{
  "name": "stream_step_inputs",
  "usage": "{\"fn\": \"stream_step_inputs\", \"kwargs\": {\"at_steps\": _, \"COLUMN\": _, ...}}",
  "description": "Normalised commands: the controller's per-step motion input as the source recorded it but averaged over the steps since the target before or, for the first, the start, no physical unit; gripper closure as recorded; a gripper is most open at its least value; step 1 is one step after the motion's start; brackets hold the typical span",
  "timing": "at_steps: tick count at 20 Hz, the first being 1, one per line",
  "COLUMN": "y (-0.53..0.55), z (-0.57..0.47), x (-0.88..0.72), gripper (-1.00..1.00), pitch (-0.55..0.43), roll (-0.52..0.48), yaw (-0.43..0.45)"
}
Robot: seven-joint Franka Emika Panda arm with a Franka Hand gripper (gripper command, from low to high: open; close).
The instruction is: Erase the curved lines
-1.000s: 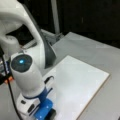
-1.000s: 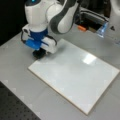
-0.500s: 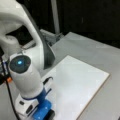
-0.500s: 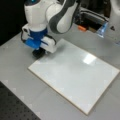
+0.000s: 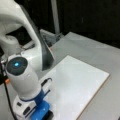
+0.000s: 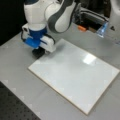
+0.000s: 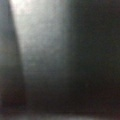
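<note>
A white rectangular board (image 5: 80, 82) (image 6: 75, 75) lies flat on the grey table in both front views. The curve lines do not show on it in any view. My gripper (image 6: 38, 53), under the blue and white hand, is at the board's corner at a front view's upper left. A dark block-like shape sits right below the hand there, clear above the surface. In a front view the gripper (image 5: 46, 115) is at the bottom edge, mostly hidden by the arm. The wrist view gives only a pale blur beside a dark area.
A small orange object (image 6: 81, 28) and a clear blue-tinted object (image 6: 102, 29) lie beyond the board's far edge. A bright glare spot (image 6: 89, 58) sits on the board. A black perforated mat (image 6: 15, 110) covers the bottom left corner. A metal post (image 5: 55, 17) stands behind.
</note>
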Motion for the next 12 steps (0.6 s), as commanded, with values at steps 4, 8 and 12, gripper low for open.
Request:
{"fn": "stream_step_inputs", "kwargs": {"at_steps": 4, "y": -0.1, "z": -0.05, "x": 0.0, "gripper": -1.0, "pitch": 0.015, "roll": 0.2, "yaw": 0.007}}
{"fn": "stream_step_inputs", "kwargs": {"at_steps": 8, "y": -0.09, "z": -0.06, "x": -0.01, "gripper": -1.0, "pitch": 0.004, "roll": 0.168, "yaw": 0.007}}
{"fn": "stream_step_inputs", "kwargs": {"at_steps": 12, "y": -0.09, "z": -0.07, "x": 0.0, "gripper": -1.0, "pitch": -0.015, "roll": 0.173, "yaw": 0.004}}
